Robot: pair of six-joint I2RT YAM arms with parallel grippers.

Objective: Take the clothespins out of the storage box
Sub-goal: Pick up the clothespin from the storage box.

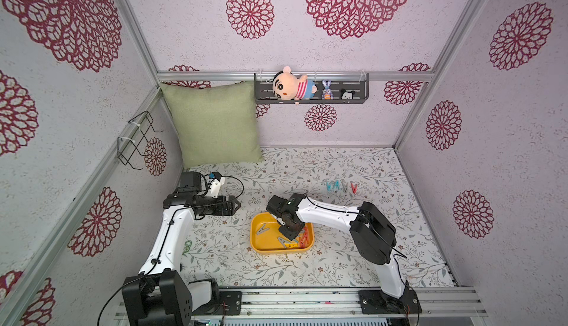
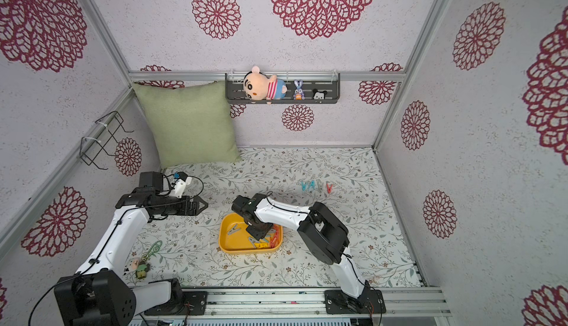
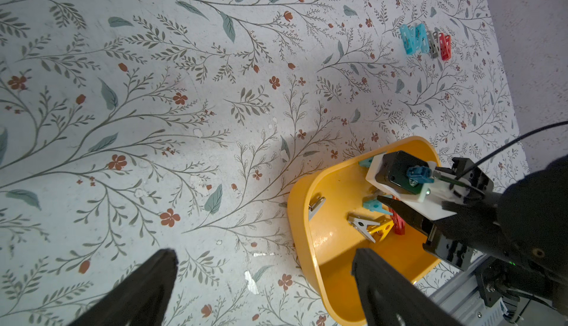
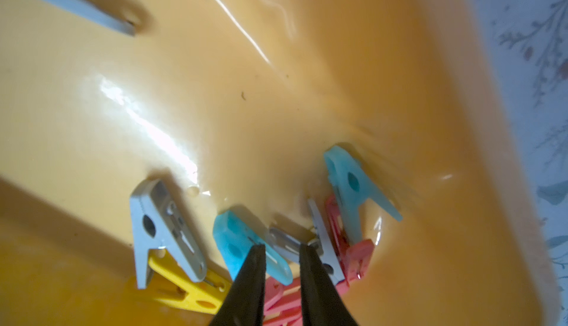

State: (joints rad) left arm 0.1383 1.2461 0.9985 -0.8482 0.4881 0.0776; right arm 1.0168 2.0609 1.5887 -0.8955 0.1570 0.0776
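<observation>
Right gripper (image 4: pixel 281 247) inside shallow yellow plastic storage box (image 1: pixel 265 242) near counter (image 1: pixel 338 247) centre, jaws narrowly apart astride grey plastic clothespin (image 4: pixel 284 238), grip uncertain, left gripper (image 1: pixel 236 206) spread wide at box's 10 o'clock

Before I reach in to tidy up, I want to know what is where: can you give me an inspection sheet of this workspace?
Surface: floral-printed tabletop, with small white chips in the print.
Job's things: shallow yellow plastic storage box holds grey, teal, red and yellow plastic clothespins; four more plastic clothespins sit in a row on the table, apart from the box.
Clutter: small keychain charms by the left arm.
Grippers: left gripper open, empty, beside the box; right gripper inside the box, jaws narrowly apart over a grey clothespin, not lifted.
Cables: black cable loops at the left wrist; second black cable on the right arm; neither seen snagged.
Surroundings: green fabric cushion, dark grey wall shelf with plush toys, black wire rack.
</observation>
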